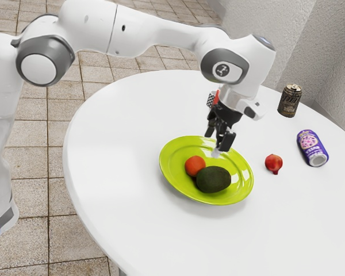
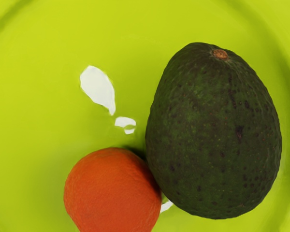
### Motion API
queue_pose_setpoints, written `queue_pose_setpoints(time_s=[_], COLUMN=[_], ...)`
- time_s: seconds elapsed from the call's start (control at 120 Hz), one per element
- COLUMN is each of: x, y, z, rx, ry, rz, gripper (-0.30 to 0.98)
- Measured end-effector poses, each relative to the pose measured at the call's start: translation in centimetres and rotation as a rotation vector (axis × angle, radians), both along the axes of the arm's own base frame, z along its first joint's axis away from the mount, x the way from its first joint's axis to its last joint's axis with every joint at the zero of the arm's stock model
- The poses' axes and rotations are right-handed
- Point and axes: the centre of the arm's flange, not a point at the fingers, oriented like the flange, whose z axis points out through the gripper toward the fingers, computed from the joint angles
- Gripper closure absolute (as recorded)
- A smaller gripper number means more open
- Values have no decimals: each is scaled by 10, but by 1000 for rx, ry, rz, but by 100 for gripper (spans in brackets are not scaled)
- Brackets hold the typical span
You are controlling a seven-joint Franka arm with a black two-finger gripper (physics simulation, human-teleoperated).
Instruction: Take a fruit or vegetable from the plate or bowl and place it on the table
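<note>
avocado on the plate is probably hefty, firm, kinda slick; we'd pinch across its middle; our gripper hangs over the plate, fingers well apart, empty

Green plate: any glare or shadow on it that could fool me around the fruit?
Wrist view: white glare patches on the green plate beside the avocado, and dark shading where it meets the orange fruit; exterior view: white glints on the plate near the claw, soft shadow on the table below the rim.
</note>
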Motion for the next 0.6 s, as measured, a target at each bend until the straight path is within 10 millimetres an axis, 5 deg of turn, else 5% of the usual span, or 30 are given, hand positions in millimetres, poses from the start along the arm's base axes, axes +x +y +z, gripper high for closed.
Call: queue_pose_setpoints(time_s=[0.158,0.333,0.6], x=[-10,-22,-20], y=[-30,-40,-24], z=[-9,-10,-23], rx=[-53,-88,-115], ry=[-2,-3,20], rz=[-27,-32,1], gripper=[0,0,0])
